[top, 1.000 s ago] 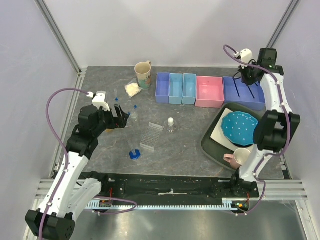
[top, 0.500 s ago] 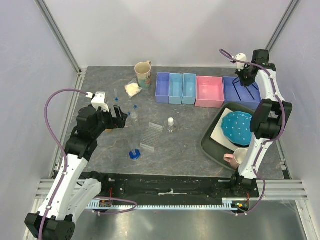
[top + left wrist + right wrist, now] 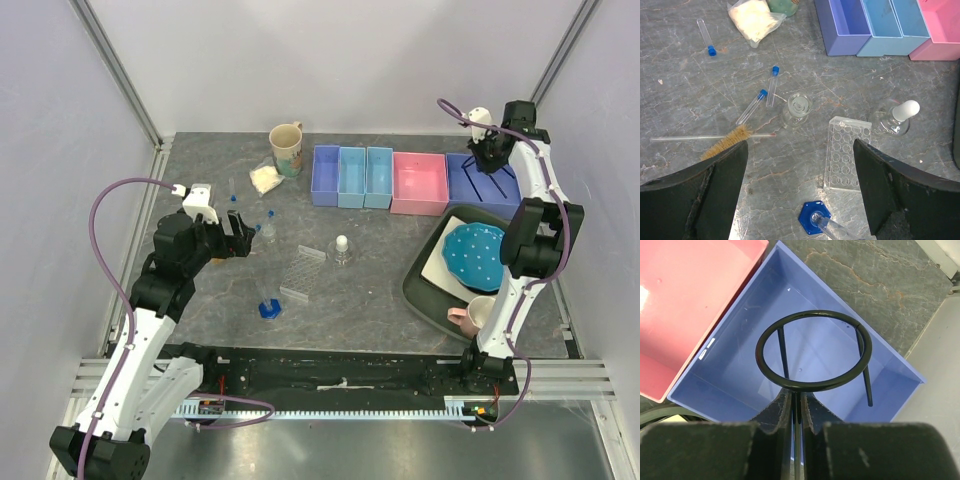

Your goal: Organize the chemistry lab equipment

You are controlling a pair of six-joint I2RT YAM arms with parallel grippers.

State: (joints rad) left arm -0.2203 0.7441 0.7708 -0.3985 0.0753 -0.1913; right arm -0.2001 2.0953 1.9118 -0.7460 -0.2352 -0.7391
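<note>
left gripper [image 3: 800, 150]: jaws spread wide, holding nothing, above the desk [image 3: 685, 100]. under it, near to far:
- one clear tube rack [image 3: 844, 155], flat, long axis running near to far
- one white-stoppered flask [image 3: 895, 120], upright
- three blue-capped tubes [image 3: 752, 106], lying flat, two with caps pointing far, one with its cap near
- one powder bag [image 3: 755, 17]

far row: five bins [image 3: 419, 182]. the rightmost blue bin [image 3: 730, 385] takes the black ring tripod [image 3: 814, 387], tilted, ring aslant, legs slanting down into it. right gripper [image 3: 796, 410]: clamped on one leg.

The black wire tripod [image 3: 812, 387] tilted in blue bin [image 3: 730, 405] — tube rack [image 3: 845, 152], 3 blue-capped tubes [image 3: 752, 106], stoppered flask [image 3: 897, 120], powder bag [image 3: 756, 19] scattered.
</note>
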